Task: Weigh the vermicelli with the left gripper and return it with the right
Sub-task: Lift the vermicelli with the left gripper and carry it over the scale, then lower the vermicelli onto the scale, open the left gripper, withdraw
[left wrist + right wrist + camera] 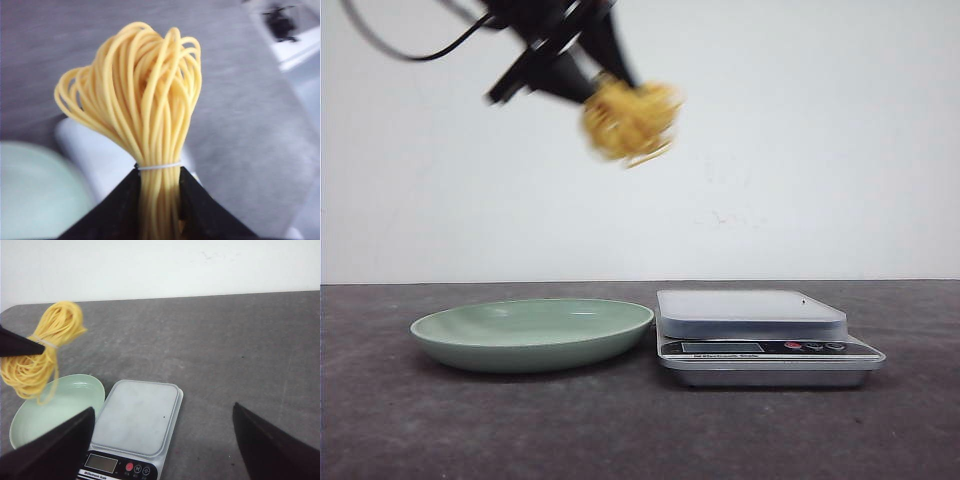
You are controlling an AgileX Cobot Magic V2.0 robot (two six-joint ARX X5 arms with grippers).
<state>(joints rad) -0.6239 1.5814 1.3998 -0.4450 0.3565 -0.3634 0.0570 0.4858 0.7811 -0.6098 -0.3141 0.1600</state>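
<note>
- The left gripper (582, 88) hung at the upper left of the front frame, its two black fingers pinching the vermicelli (631, 119) high above the table (640, 430).
- In the left wrist view the fingers (120, 210) were pressed against the bundle just below a thin white tie (160, 166), with the looped yellow strands fanning out beyond it.
- The bundle was blurred in the front view, so its exact outline there could not be told.
- The pale green plate (532, 335) sat at lower left and the scale (760, 340) just beside it at lower centre; both were bare.
- The right gripper (162, 445) showed its fingers spread wide at the lower corners of its own view, holding nothing.
- The vermicelli looked light and springy, its loops probably loose and brittle; loose strands could sag or snag.
- The tied waist seemed the firmest place to take hold, since a grip on the open loops would likely slip or crush them.
- It would probably need a gentle release low over the scale's platform to avoid rolling off.
</note>
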